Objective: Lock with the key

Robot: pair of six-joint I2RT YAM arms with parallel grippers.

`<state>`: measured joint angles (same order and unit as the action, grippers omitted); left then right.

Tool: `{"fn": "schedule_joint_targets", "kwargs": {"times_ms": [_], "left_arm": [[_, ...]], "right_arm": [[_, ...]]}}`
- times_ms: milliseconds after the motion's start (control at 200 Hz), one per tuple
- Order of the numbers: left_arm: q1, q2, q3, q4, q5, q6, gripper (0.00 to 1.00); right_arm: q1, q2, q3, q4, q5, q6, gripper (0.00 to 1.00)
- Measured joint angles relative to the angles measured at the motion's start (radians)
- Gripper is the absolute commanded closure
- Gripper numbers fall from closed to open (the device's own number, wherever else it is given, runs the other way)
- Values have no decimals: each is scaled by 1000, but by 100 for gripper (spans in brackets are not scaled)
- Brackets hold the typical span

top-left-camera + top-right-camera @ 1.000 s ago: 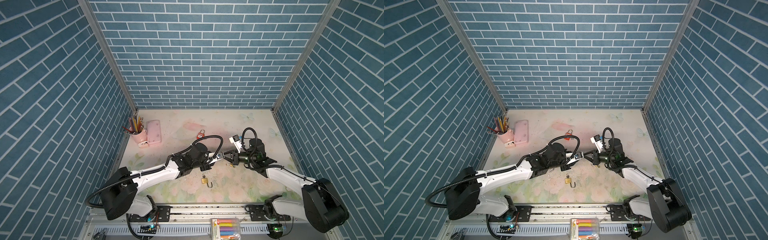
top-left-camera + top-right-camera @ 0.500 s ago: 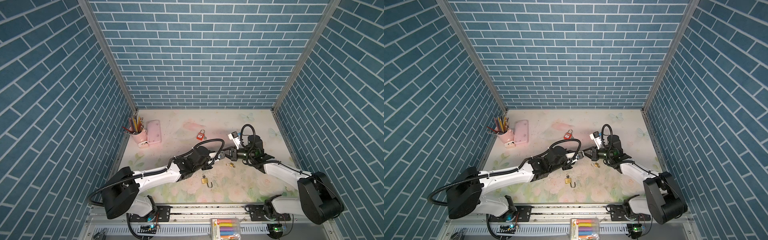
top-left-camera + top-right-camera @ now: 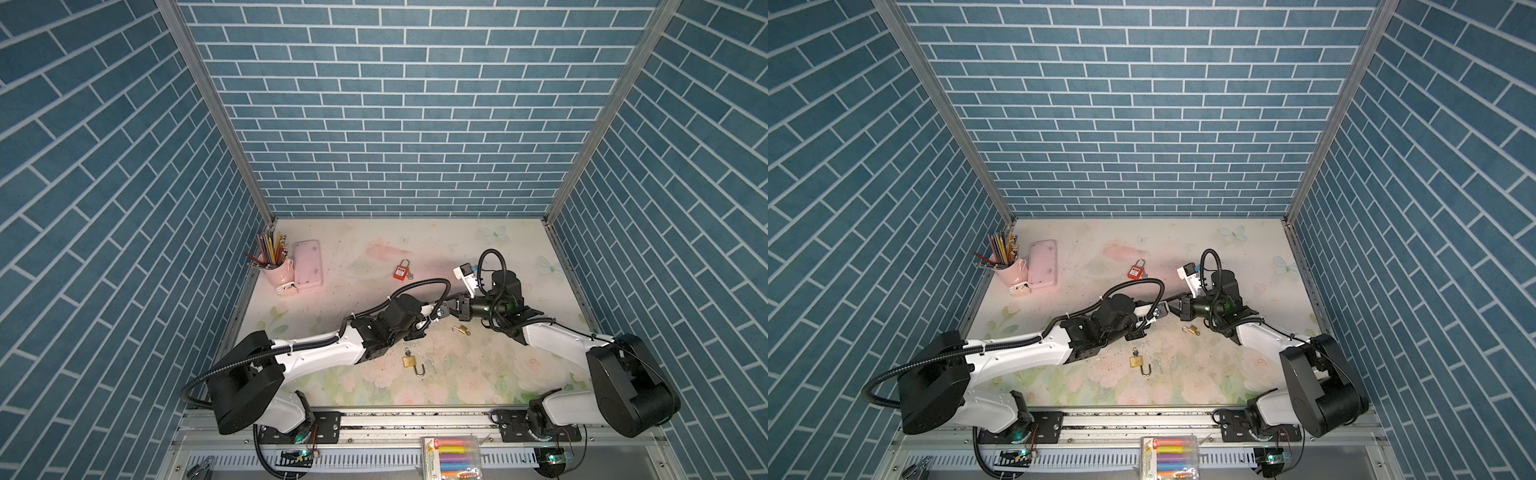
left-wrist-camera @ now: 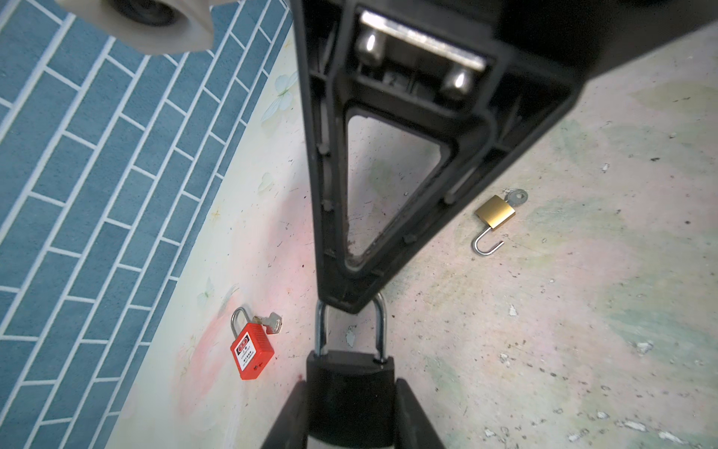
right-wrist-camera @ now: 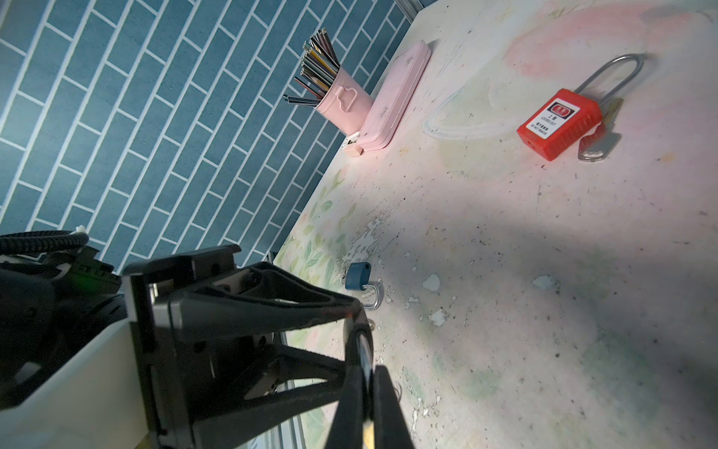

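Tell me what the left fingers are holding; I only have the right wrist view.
Observer: A black padlock, its body clamped between the left fingers.
Operator: Is its shackle closed?
Observer: In the left wrist view, both legs of the shackle look seated in the body.
Operator: Any locks outside my view?
Observer: Two. A small brass padlock lies in front of your arm and a big brass padlock lies beside the left arm, both with shackles open.
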<state>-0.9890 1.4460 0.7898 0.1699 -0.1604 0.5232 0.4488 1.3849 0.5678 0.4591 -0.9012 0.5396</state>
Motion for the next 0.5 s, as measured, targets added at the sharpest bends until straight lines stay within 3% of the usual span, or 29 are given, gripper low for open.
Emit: {"fn": "schedule_joint_targets", "kwargs": {"times_ms": [500], "left_arm": [[8,33,47,-24,-21,5,100]], "right_arm": [[5,46,-6,100,19,25,100]]}}
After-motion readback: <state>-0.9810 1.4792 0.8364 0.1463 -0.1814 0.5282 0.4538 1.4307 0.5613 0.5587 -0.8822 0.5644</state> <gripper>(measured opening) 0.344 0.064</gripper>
